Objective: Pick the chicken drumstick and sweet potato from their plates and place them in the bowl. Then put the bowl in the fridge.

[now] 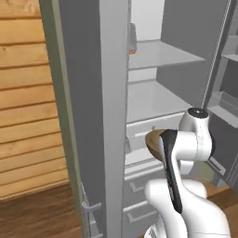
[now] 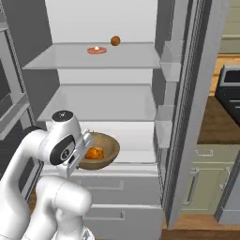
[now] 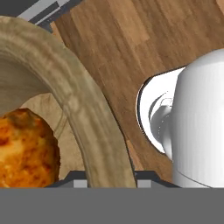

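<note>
Right base view shows the bowl point(image 2: 99, 151) carried level in front of the open fridge point(image 2: 103, 101), its rim just above the pale ledge over the drawers. An orange, glossy lump lies inside it, most likely the chicken drumstick point(image 2: 94, 153). Holding the bowl upright keeps the food from rolling out, and gripping it by the wall at the 9 o'clock side leaves the far rim free to slide in over a shelf. The gripper point(image 2: 83, 149) sits at that near edge, largely masked by the wrist.

Hand view supports a rim grip: the bowl's thick wooden wall point(image 3: 83, 118) runs down between the finger bases at 6 o'clock, so the hand appears clamped on the bowl's wall, though the fingertips themselves are cut off by the frame. The drumstick point(image 3: 24, 148) fills the lower corner at 8 o'clock.

The sweet potato cannot be made out in the bowl; it may lie under or behind the drumstick, or below the rim. On the upper shelf, toward 12 o'clock, stand a small red dish point(image 2: 96, 49) and a dark brown ball point(image 2: 115, 41), too small to identify further. In the left base view the arm hides all but a sliver of the bowl point(image 1: 153, 142).
</note>
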You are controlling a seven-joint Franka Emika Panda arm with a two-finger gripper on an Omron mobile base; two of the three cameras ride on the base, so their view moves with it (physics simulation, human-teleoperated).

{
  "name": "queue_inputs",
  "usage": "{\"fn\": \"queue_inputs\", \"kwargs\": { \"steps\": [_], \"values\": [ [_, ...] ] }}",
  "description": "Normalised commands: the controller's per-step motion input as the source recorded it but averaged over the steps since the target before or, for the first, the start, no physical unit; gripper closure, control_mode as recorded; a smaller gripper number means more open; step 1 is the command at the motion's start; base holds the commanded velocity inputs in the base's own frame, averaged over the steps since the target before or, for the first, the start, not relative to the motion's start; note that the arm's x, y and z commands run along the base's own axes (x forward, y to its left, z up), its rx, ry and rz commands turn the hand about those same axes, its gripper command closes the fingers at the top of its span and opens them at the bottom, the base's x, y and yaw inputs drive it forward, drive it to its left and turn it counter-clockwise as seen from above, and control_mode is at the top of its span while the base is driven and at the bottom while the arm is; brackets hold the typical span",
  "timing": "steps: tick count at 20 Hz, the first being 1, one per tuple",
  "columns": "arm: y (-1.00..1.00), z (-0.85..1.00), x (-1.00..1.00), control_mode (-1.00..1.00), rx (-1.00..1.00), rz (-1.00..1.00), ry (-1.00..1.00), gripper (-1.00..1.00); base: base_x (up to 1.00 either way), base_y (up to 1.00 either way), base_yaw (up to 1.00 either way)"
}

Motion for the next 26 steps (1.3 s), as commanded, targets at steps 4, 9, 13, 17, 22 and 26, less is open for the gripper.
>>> {"fn": "queue_inputs", "kwargs": {
  "steps": [4, 9, 13, 17, 22, 26],
  "values": [
    [0.0, 0.0, 0.0, 1.0, 0.0, 0.0, 0.0, 1.0, 0.08, -0.53, 0.43],
    [0.0, 0.0, 0.0, 1.0, 0.0, 0.0, 0.0, 1.0, 0.07, -0.38, 0.41],
    [0.0, 0.0, 0.0, 1.0, 0.0, 0.0, 0.0, 1.0, 0.13, -0.4, 0.39],
    [0.0, 0.0, 0.0, 1.0, 0.0, 0.0, 0.0, 1.0, 0.51, -0.32, 0.21],
    [0.0, 0.0, 0.0, 1.0, 0.0, 0.0, 0.0, 1.0, 0.59, -0.14, 0.12],
    [0.0, 0.0, 0.0, 1.0, 0.0, 0.0, 0.0, 1.0, 0.17, -0.13, 0.02]
  ]
}}
